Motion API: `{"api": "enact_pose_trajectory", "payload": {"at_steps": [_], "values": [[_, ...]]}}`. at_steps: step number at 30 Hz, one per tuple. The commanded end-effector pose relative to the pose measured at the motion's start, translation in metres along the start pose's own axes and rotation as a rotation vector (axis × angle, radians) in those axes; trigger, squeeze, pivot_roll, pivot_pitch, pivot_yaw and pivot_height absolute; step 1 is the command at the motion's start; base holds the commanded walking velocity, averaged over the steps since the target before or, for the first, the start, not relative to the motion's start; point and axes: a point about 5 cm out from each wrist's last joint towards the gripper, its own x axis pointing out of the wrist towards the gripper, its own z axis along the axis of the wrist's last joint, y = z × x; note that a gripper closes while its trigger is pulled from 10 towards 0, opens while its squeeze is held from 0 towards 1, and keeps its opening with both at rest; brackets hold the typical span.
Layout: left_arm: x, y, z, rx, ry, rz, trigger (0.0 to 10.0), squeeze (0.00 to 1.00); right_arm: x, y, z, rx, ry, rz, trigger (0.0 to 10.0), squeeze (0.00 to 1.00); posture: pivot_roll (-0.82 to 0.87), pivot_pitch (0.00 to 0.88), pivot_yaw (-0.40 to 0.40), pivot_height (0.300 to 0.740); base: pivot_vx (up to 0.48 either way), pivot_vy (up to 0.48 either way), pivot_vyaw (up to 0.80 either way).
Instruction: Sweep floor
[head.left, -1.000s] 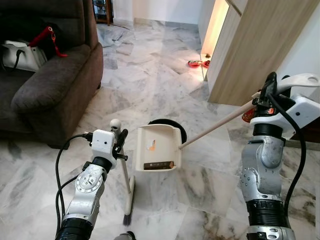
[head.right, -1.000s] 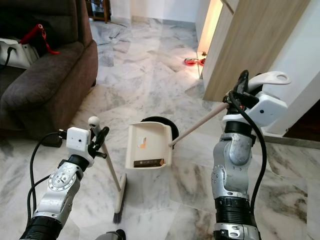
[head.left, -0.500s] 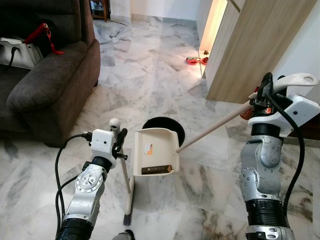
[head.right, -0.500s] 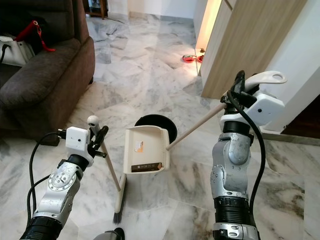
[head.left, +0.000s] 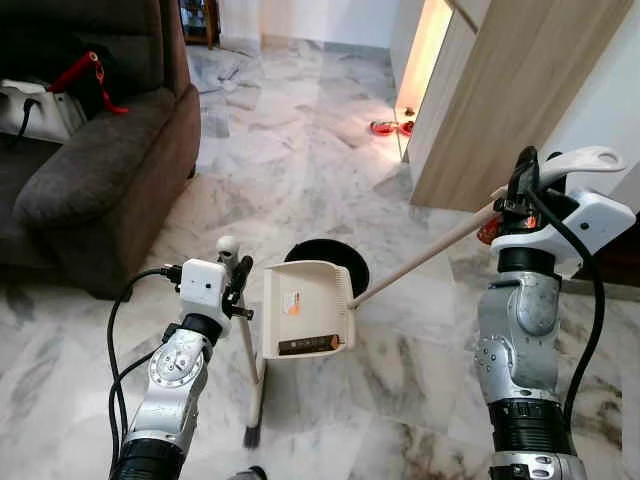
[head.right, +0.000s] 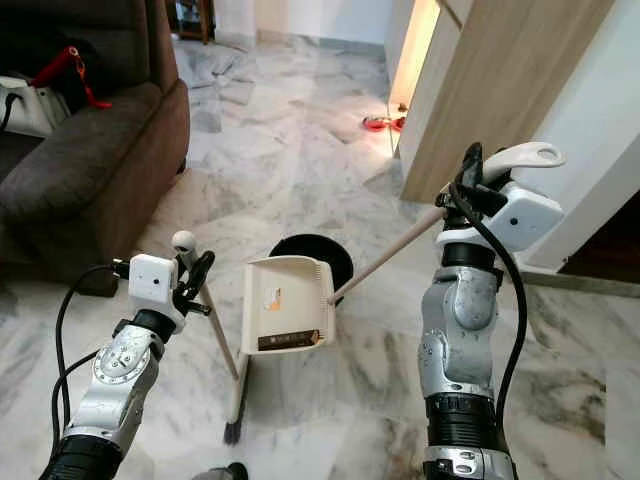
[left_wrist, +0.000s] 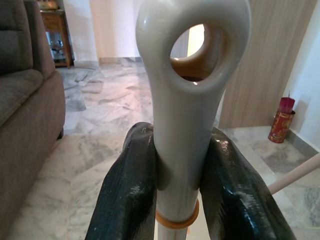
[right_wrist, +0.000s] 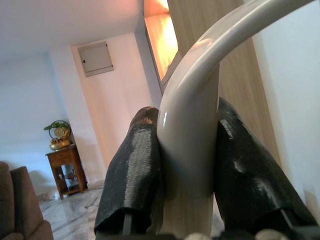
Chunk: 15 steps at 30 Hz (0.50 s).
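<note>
While our left gripper clamps the near-upright broom, our right gripper clamps the dustpan handle, slanting down toward our left.

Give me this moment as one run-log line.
left gripper: shut on broom handle | right gripper: shut on dustpan handle | dustpan: held in front of black bin | debris: dark strip in pan
</note>
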Motion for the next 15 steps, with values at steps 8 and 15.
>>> {"api": "enact_pose_trajectory", "payload": {"at_steps": [8,15], "values": [[0.0028,-0.0013,0.0102,0.012,-0.05,-0.011,10.0,0.0,0.0058,0.0034,0.0117,0.03,-0.06,0.006,10.0,0.0,0.24,0.067,-0.108,0.74,0.307,0.0,0.0],[0.0026,-0.0002,0.0101,0.014,-0.049,-0.007,10.0,0.0,0.0052,0.0022,0.0105,0.03,-0.057,0.003,10.0,0.0,0.24,0.068,-0.11,0.74,0.309,0.0,0.0]]}}
